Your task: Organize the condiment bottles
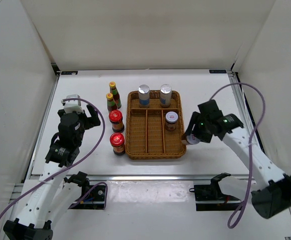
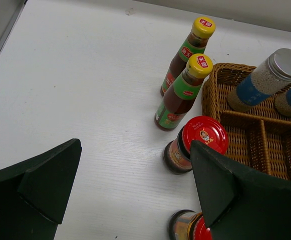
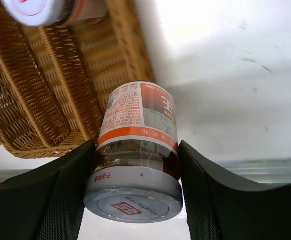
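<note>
**Operator:** Location of the gripped white-lidded jar (image 3: 135, 115)?

**Technician:** It is clamped between the two fingers of the right pincer (image 3: 136, 145), with its lid facing the wrist camera. It lies just outside the near right corner of the wicker tray (image 1: 155, 156). It is held clear of the bench (image 1: 210, 95).

**Operator:** Remaining bottles?

**Technician:** The second white-lidded jar (image 1: 171, 120) stands upright in the tray's right-hand long compartment. The first silver-capped bottle (image 1: 143, 95) and the second silver-capped bottle (image 1: 166, 94) stand side by side in the far compartments. Four containers stand on the bench just left of the tray. The far red-lidded jar (image 1: 116, 120) and the near red-lidded jar (image 1: 118, 143) are closest to the arm bases. The far yellow-capped bottle (image 1: 112, 92) and the near yellow-capped bottle (image 1: 110, 101) stand beyond them, close together.

**Operator:** State of the left pincer (image 2: 135, 145)?

**Technician:** Its fingers are spread wide and hold nothing. It hangs over bare bench, left of the red-lidded jars.
</note>
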Robot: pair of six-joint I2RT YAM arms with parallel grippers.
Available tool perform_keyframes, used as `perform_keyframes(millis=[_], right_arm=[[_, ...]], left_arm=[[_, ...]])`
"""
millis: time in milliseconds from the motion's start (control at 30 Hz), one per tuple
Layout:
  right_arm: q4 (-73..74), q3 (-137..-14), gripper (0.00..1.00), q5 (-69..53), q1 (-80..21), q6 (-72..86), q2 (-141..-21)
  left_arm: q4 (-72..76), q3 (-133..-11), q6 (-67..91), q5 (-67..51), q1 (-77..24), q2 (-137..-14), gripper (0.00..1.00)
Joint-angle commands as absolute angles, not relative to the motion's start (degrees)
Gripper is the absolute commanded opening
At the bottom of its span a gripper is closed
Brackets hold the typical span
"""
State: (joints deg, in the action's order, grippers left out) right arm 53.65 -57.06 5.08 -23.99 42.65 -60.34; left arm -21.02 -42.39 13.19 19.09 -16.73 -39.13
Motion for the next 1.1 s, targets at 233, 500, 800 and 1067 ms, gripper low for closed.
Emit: perform_keyframes(millis=[233,500,800,1067], right_arm=[[44.2,-67.3,0.1,9.8,-35.2,38.5,-77.8],[42.8,-68.5,0.19,7.4,-35.2,38.5,-87.5],[42.9,-70.7,0.69,6.3,-35.2,38.0,-91.3],[50.4,-77.1,1.0,12.4,-35.2,34.8,-85.9]], left_arm=[[-21.1,-43.9,13.6,18.7,-17.1,-38.9,1.0],[-21.1,-43.9,13.6,18.7,-17.1,-38.9,1.0],[-21.1,-43.9,13.6,18.7,-17.1,-38.9,1.0],[-19.8,-42.8,14.2,15.4,-17.1,-41.5,1.0]])
